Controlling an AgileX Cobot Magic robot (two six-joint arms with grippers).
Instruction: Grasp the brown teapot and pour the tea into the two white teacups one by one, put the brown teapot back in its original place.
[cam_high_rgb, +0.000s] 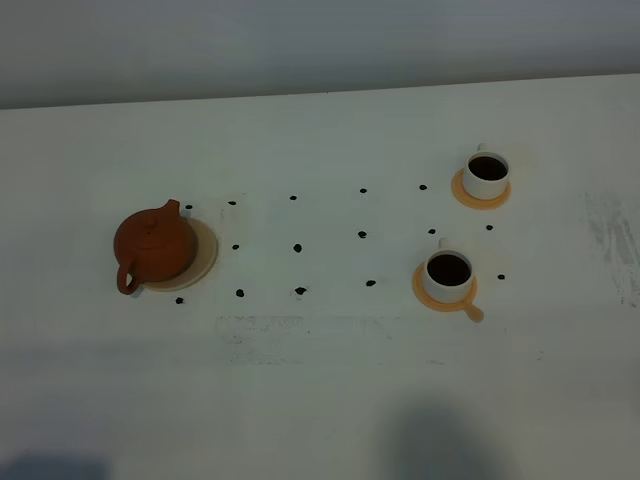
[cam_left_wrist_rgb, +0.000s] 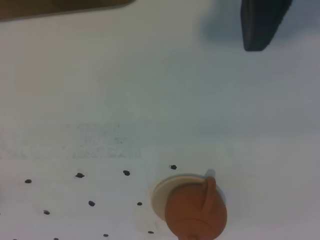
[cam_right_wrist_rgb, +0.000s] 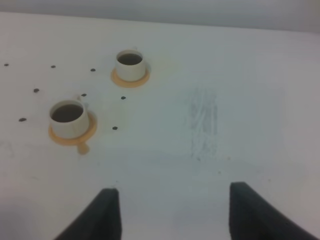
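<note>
The brown teapot (cam_high_rgb: 153, 248) stands upright on the cream coaster (cam_high_rgb: 203, 252) at the left of the table, handle toward the front. It also shows in the left wrist view (cam_left_wrist_rgb: 196, 214) on the coaster (cam_left_wrist_rgb: 162, 192). Two white teacups, the far one (cam_high_rgb: 486, 173) and the near one (cam_high_rgb: 448, 272), stand on orange saucers at the right, both dark inside. The right wrist view shows the far cup (cam_right_wrist_rgb: 130, 65) and the near cup (cam_right_wrist_rgb: 69, 118). My right gripper (cam_right_wrist_rgb: 175, 192) is open and empty, well short of the cups. One finger (cam_left_wrist_rgb: 261, 27) of my left gripper shows far to one side, away from the teapot.
Several small black dots (cam_high_rgb: 297, 247) mark the white table (cam_high_rgb: 320, 400) between the teapot and the cups. A scuffed patch (cam_high_rgb: 300, 335) lies near the front, and another (cam_high_rgb: 615, 245) lies at the right. No arm shows in the exterior view.
</note>
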